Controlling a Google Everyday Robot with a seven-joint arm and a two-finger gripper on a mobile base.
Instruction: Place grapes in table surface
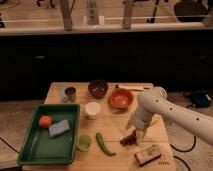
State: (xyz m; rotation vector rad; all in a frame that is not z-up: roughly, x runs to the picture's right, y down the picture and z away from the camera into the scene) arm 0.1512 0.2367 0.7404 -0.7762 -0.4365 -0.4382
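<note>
Gripper (136,133) parked right on small bumpy dark reddish-purple grapes (128,141), front right of light tan wooden table surface (116,124). Clamped or not, can't tell tbh.

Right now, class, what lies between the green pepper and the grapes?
In the camera view, only bare table surface separates the green pepper from the grapes. The gripper hangs just above the grapes.

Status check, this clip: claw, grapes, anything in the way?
Claw low, right at the grapes, near edge of table surface. Grapes at tabletop level, whether resting unclear. Green pepper beside them, apart; tan box close in front.
</note>
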